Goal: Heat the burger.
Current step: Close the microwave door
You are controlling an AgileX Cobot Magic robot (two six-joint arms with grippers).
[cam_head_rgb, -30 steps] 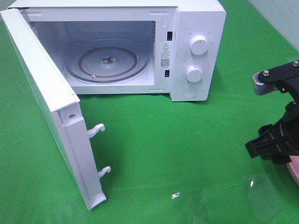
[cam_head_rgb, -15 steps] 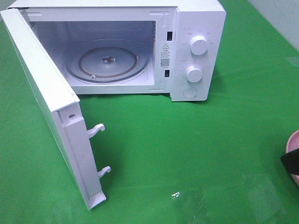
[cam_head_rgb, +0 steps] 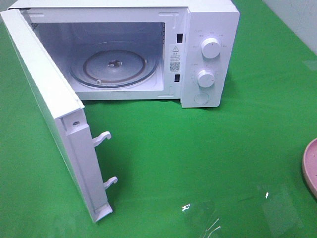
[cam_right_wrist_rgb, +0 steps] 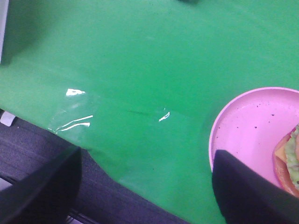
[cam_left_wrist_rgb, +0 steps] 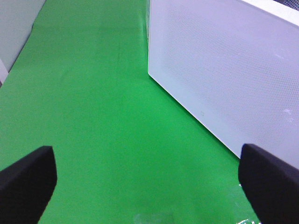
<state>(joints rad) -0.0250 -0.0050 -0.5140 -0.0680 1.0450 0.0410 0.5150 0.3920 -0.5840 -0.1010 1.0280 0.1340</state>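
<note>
Gone from the high view, the right gripper (cam_right_wrist_rgb: 145, 182) now hangs with jaws spread wide above the speckled pink round plate (cam_right_wrist_rgb: 243, 126) carrying the layered burger (cam_right_wrist_rgb: 288, 158), while the left gripper (cam_left_wrist_rgb: 149, 182) gapes wide beside the white microwave (cam_head_rgb: 208, 54)

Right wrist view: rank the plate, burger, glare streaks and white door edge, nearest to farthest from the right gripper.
From the right gripper:
1. Plate, beside one finger, and glare streaks, beside the other: too close to call.
2. Burger, at the plate's right edge.
3. White door edge, farthest, across the green cloth.
</note>
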